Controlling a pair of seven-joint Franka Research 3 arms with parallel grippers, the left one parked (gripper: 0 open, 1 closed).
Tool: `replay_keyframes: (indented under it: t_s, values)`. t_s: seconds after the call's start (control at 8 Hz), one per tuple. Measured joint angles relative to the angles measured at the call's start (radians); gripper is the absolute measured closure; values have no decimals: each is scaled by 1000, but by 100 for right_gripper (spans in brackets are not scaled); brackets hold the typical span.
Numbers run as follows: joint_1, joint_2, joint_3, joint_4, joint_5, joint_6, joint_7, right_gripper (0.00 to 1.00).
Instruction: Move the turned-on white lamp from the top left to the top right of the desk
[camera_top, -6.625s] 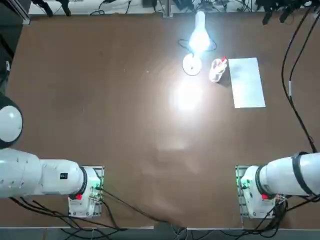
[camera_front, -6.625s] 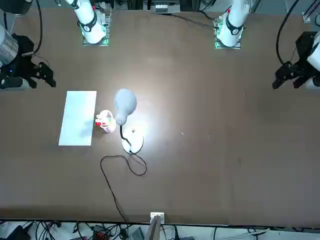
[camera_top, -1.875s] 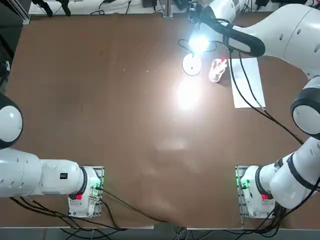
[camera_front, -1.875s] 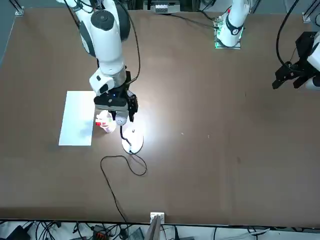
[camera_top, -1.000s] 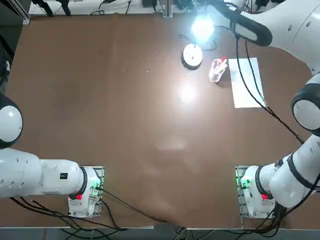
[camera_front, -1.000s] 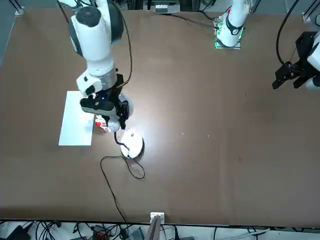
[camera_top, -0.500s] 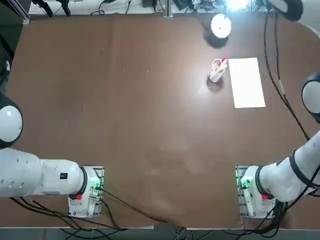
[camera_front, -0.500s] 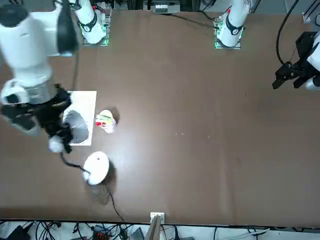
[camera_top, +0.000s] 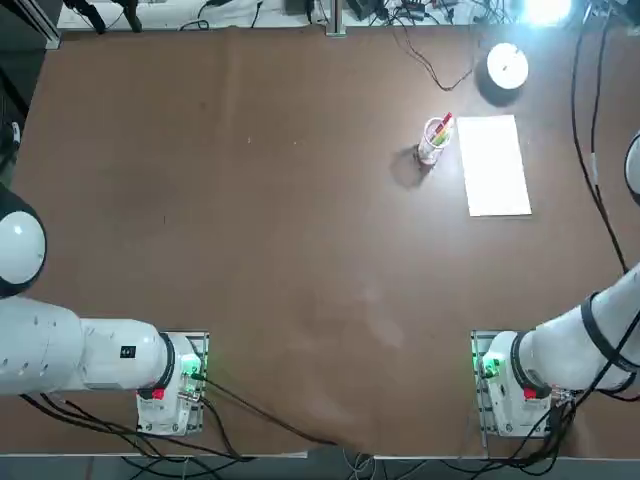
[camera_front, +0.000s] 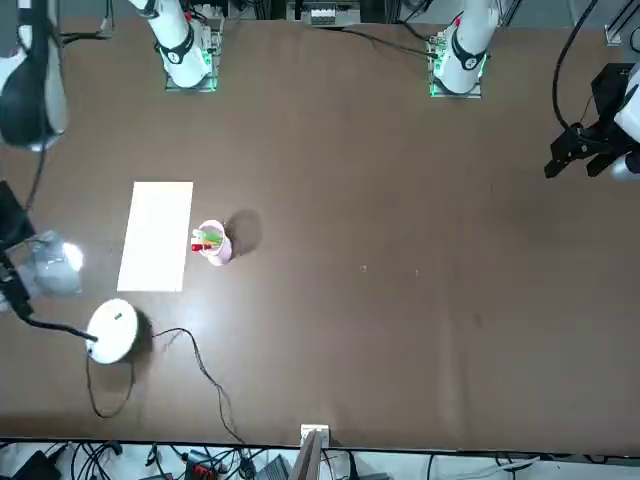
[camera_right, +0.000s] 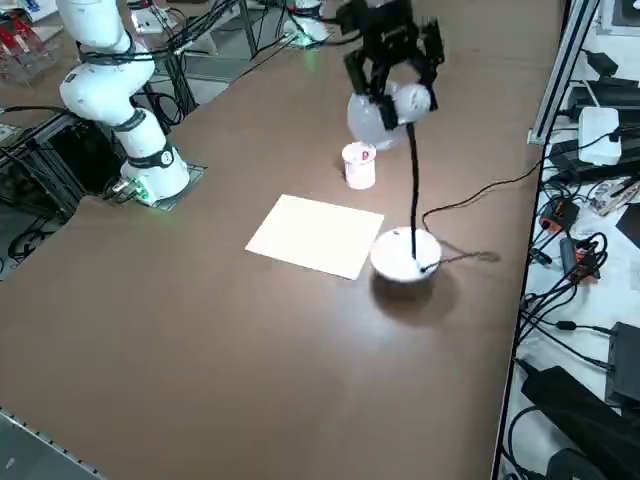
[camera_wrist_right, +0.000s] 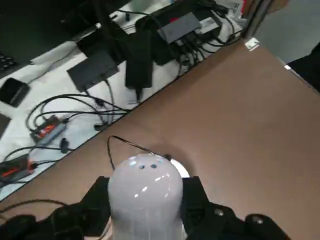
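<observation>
"Where is the lamp?"

"A small white lamp (camera_right: 404, 256) with a round disc base, slim dark neck and bulb-shaped head. Seen from overhead, it is between one and two o'clock on the plain matte brown worktop (camera_top: 250, 220), beyond the white paper sheet (camera_top: 495, 165). Its base looks raised, with a shadow beside it."

"And the hand?"

"The black two-fingered right hand (camera_wrist_right: 146, 200) is clenched around the smooth, rounded head, one finger on each side."

"How might it handle?"

"Light, I'd judge, but awkward: the disc probably carries much of the weight and could swing below the grip. The shell looks hard and slippery, perhaps breakable, so a firm, gentle hold at the head's narrow end seems best. The thin black cord (camera_front: 219, 388) is soft and loose – it could drag or snag."

"What can't you make out?"

"Overhead, glare at one o'clock swallows the head, and the picture's edge cuts off the hand. From the robot's right, the fingers partly cover the head. In the wrist view the head hides most of the base, and I can't tell how firm the neck is."
</observation>
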Motion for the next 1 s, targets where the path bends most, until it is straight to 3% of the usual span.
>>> replay_keyframes:
  t_s: [0.25,1.0]
  values:
    - [-107,30,-1,-18,-3,1,-75,27]
    - [-127,43,10,-41,-6,3,-79,27]
